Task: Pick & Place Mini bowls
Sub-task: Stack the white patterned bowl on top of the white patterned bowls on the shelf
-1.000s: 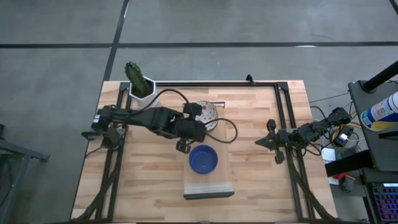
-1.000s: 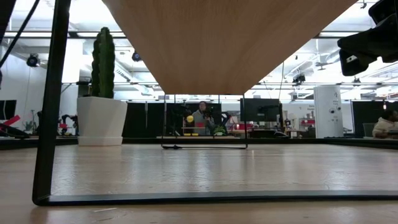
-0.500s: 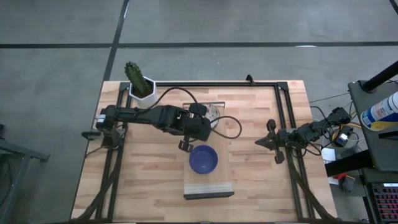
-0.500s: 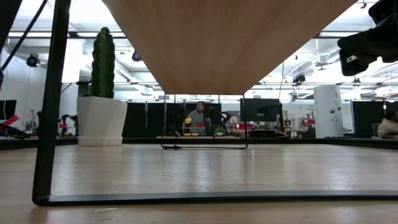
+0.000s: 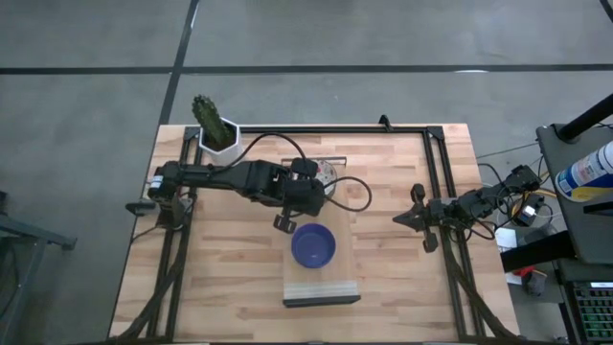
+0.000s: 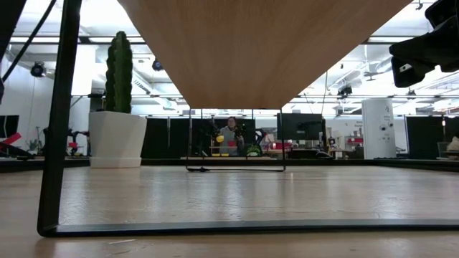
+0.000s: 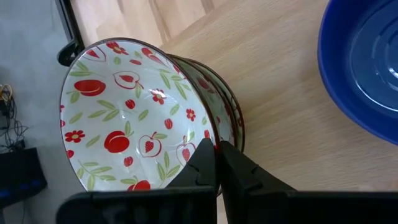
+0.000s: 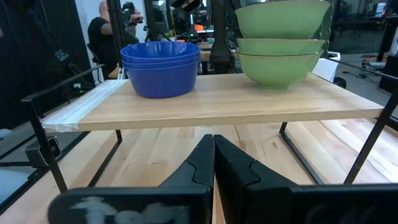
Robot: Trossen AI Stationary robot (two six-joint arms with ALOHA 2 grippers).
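Observation:
On a raised wooden shelf (image 5: 322, 286) stand two stacks of mini bowls. The cobalt blue stack (image 5: 313, 245) is on the near part and shows in the right wrist view (image 8: 160, 67). The stack with red fruit patterns inside (image 7: 134, 118) and green outsides (image 8: 283, 43) is on the far part. My left gripper (image 7: 217, 152) reaches over the patterned stack (image 5: 328, 172) and is shut on its top bowl. My right gripper (image 5: 397, 219) waits shut by the table's right side, level with the shelf. My left gripper pinches the rim (image 7: 214, 138) of the top patterned bowl, with one finger (image 7: 202, 163) inside the bowl and the other (image 7: 241, 169) outside. The bowl sits tilted on the bowls stacked below it (image 7: 231, 106).
A white pot with a green cactus (image 5: 215, 126) stands at the table's far left corner. A black frame (image 5: 436, 172) runs along the table's edges. The shelf's black legs (image 6: 56, 143) stand on the table. People and desks show in the room beyond.
My left gripper has moved down a little, over the patterned stack, so the arm now hides more of it. The blue stack and my right arm have kept still.

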